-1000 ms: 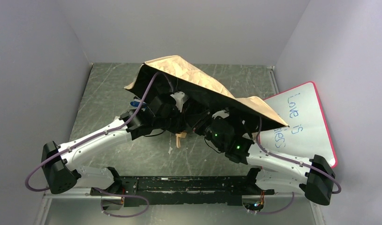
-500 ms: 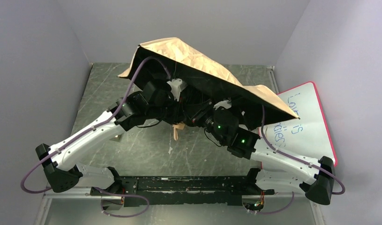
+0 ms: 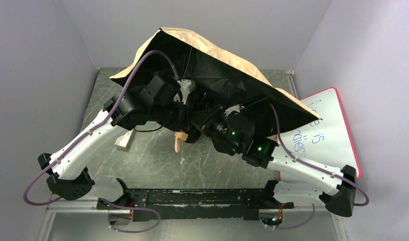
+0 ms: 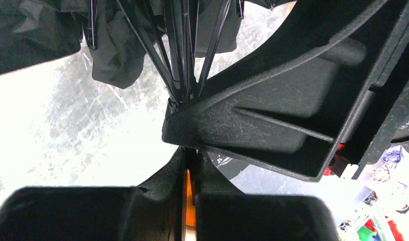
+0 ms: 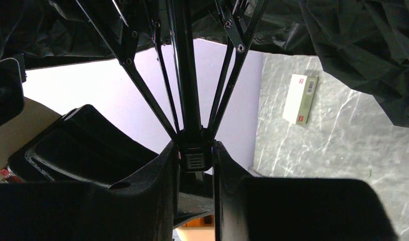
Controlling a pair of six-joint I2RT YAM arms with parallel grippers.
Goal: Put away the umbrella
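Umbrella (image 3: 217, 52) is held up over the table (image 3: 152, 165) and tilted. Its cream canopy spreads from eleven o'clock round to three o'clock above both arms, black lining underneath, and the tan handle (image 3: 178, 142) pokes out toward six o'clock at the centre. Left gripper (image 4: 188, 168) is pressed tight on the thin shaft just above that handle, while the right gripper (image 5: 194, 156) pinches the black runner (image 5: 194, 161) where the ribs meet, a finger on each side. Out at three o'clock sits a pink-edged whiteboard (image 3: 337, 125), and a small white box (image 3: 123, 142) lies on the table at nine o'clock of the handle.
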